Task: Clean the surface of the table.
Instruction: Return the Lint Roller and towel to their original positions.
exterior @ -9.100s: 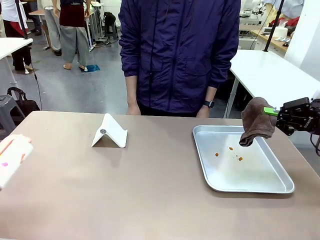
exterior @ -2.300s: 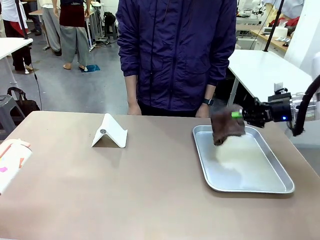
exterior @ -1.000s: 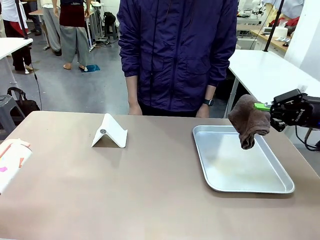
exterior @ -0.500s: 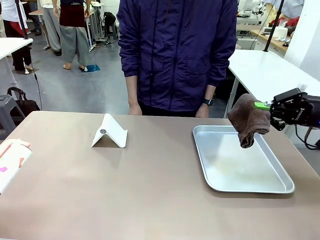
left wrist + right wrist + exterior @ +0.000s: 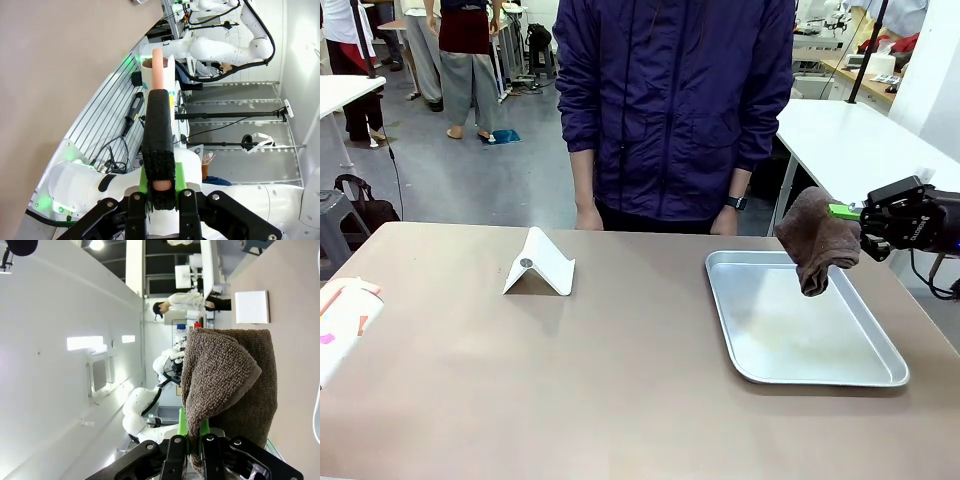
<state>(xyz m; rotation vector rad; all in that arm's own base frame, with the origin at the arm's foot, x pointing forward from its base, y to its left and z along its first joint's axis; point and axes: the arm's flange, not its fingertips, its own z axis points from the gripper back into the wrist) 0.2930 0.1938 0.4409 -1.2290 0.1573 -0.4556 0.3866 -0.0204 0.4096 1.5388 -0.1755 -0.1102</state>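
Cloth (image 5: 817, 240) pinched by right gripper (image 5: 847, 213) above tray (image 5: 880, 368), left gripper (image 5: 161, 192) clamping spray bottle (image 5: 158, 120).

Orange crumbs gone from tray (image 5: 880, 375); right hand (image 5: 845, 212) lifted brown cloth (image 5: 815, 240) off tray floor.

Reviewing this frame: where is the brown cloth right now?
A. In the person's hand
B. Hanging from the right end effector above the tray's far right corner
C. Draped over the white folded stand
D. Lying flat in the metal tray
B: the brown cloth hangs clamped in the right end effector, off the surface above the far right part of the metal tray.
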